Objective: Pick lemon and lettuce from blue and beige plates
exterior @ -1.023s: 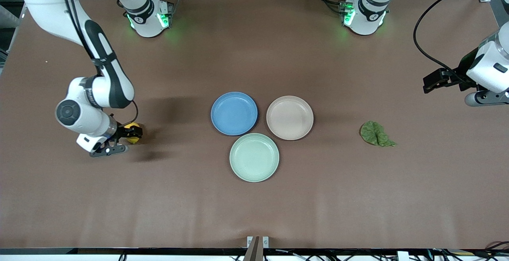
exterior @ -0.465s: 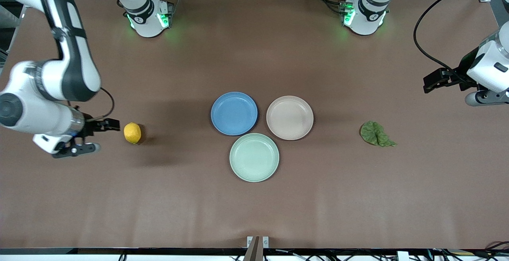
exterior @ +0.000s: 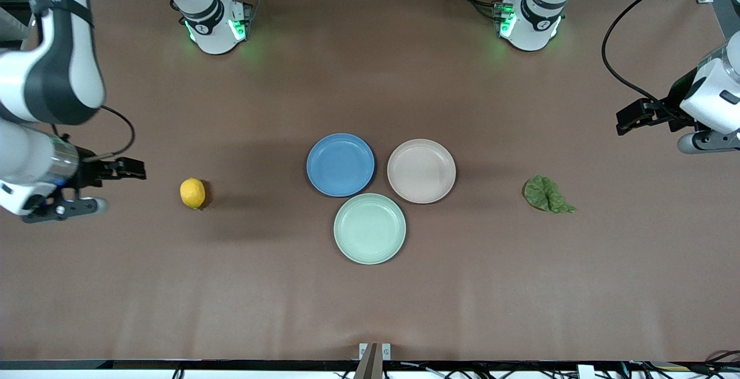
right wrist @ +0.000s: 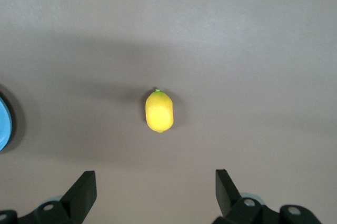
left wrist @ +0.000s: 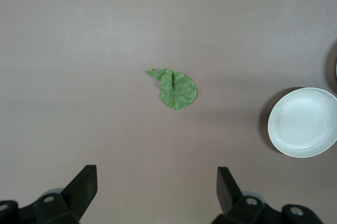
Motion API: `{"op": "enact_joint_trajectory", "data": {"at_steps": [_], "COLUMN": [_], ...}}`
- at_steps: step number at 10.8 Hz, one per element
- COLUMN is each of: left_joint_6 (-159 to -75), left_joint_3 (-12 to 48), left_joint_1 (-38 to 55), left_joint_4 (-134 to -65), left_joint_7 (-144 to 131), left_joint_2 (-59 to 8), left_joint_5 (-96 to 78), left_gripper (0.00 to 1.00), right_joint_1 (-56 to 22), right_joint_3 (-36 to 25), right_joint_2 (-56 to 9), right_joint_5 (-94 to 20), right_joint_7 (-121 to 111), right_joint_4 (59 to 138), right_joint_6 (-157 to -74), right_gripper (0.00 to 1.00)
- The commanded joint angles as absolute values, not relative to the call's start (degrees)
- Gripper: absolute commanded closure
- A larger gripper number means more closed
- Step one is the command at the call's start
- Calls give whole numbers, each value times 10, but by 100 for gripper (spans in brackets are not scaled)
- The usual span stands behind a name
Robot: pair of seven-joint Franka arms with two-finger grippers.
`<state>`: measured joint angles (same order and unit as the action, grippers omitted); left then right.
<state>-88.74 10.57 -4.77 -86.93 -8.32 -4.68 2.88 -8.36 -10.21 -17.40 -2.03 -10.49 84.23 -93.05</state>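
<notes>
A: Lemon (exterior: 192, 193) first: we see it lying on the brown surface (exterior: 370, 298) toward the right arm's end, well apart from the blue plate (exterior: 340, 164). Nothing touches it.

B: Agreed. In the right wrist view we find the same lemon (right wrist: 159, 110) resting on the bare surface, with an edge of the blue plate (right wrist: 4, 124) at the border.

A: And the lettuce (exterior: 547, 194)?

B: We see it flat on the surface toward the left arm's end, near the beige plate (exterior: 421, 170) but not on it. The left wrist view shows the leaf (left wrist: 174, 87) alone, the beige plate (left wrist: 303, 122) off to one side.

A: The plates?

B: We count three, all bare: blue and beige side by side, and a pale green plate (exterior: 369, 228) nearer the front camera, just beside both.

A: The tools?

B: We see the right tool (exterior: 87, 188) released, fingers spread wide, up over the surface at the right arm's end, apart from the lemon. The left tool (exterior: 650, 127) hangs over the left arm's end, also spread and holding nothing.
</notes>
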Motion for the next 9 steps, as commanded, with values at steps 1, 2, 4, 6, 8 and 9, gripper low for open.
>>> {"op": "enact_joint_trajectory", "data": {"at_steps": [1,2,4,6,8,9], "left_joint_6": [-876,-876,-877,-877,-877,-877], "left_joint_3": [107,107,108,107,107,107], "left_joint_1": [-52,-53,-54,-52,-52,-53], "left_joint_4": [-865,-864,-861,-861,-861,-861], "left_joint_7": [-67,-65,-65,-66,-65,-65], "left_joint_2": [-42,-40,-39,-38,-38,-39], "left_joint_5": [27,27,28,28,28,28], "left_gripper": [0,0,0,0,0,0], "right_joint_1": [-75,-73,-64,-60,-54,-48], "right_joint_3": [-102,-102,-102,-100,-100,-101], "right_joint_2": [-115,-92,-61,-42,-17,-11], "right_joint_5": [-39,-47,-78,-79,-80,-79], "right_joint_7": [-99,-83,-42,-40,-40,-39], "right_joint_4": [848,852,853,854,853,850], "right_joint_6": [-886,-865,-831,-799,-791,-791], "right_gripper": [0,0,0,0,0,0]}}
